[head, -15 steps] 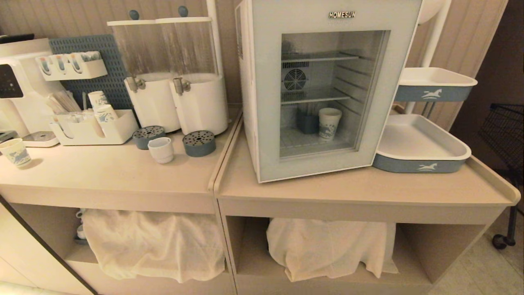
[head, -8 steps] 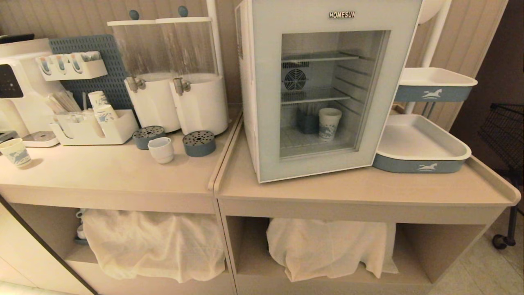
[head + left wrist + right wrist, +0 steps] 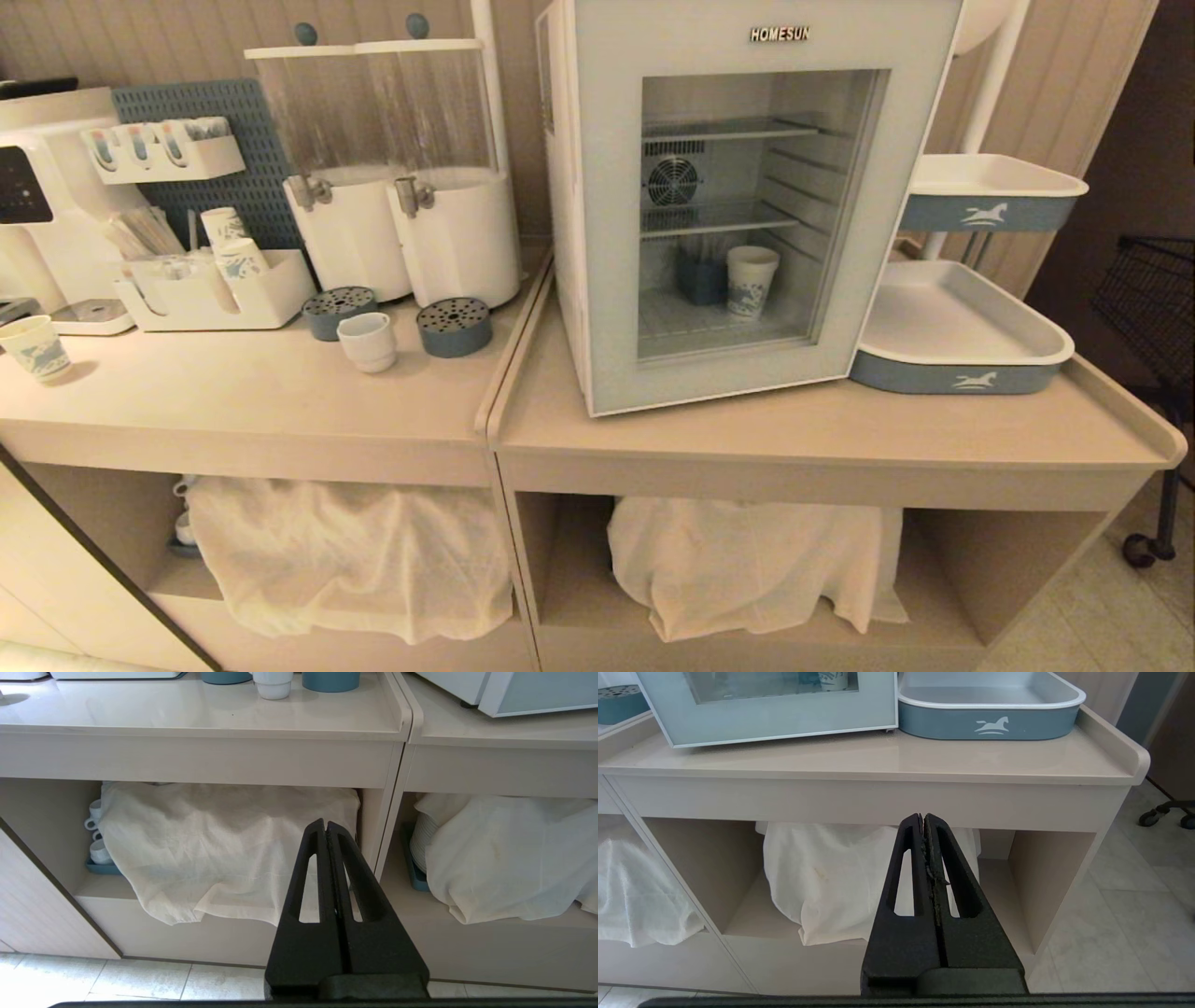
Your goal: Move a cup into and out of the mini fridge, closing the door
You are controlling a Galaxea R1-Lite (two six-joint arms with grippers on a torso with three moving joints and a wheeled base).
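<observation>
White ceramic, the cup (image 3: 366, 341) sits on the counter between two drip trays (image 3: 455, 327), fridge (image 3: 738, 201) door (image 3: 724, 224) closed. We hold both grippers, left (image 3: 325, 828) and right (image 3: 923, 822), pinched empty below the counters. The work looks finished; a paper cup stands in the fridge.

Café drinks counter: dispensers (image 3: 401, 168), paper cups (image 3: 233, 245).

white cloths (image 3: 355, 551) hide most shelf contents; mini fridge (image 3: 738, 187) top cut off.
</observation>
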